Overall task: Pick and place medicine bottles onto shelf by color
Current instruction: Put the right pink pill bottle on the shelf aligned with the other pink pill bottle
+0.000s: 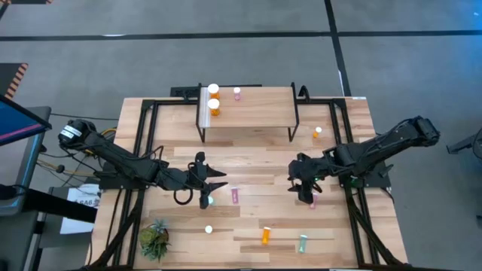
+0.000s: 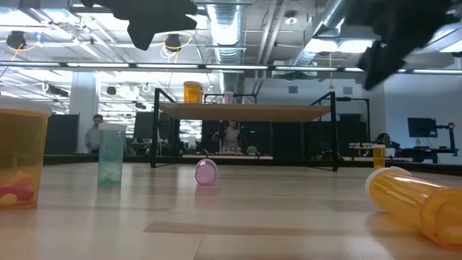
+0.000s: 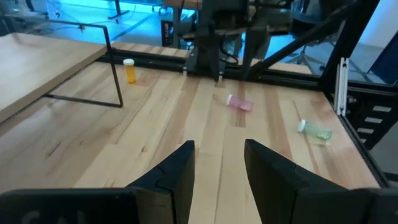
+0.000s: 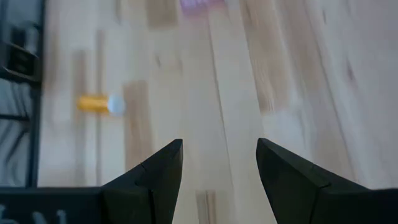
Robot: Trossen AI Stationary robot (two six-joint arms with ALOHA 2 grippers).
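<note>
The shelf [image 1: 248, 113] stands at the table's far middle and bears two orange bottles [image 1: 214, 99] and a pink one [image 1: 237, 93]. Other medicine bottles are on the table: a pink one [image 1: 235, 196] lying at the middle, another pink one [image 3: 239, 103] under my right gripper, a pale green one [image 1: 210, 200] upright by my left gripper, and an orange one [image 1: 266, 235] and a green one [image 1: 303, 242] lying near the front. My left gripper [image 3: 217, 168] hovers open and empty at left of centre. My right gripper [image 4: 217, 168] hovers open and empty at right of centre, tipped downward.
A small orange bottle [image 1: 317, 133] stands right of the shelf. A white-capped bottle [image 1: 208, 229] stands near the front, and a potted plant [image 1: 154, 239] sits at the front left corner. Black frame rails [image 1: 143, 143] run along both table sides.
</note>
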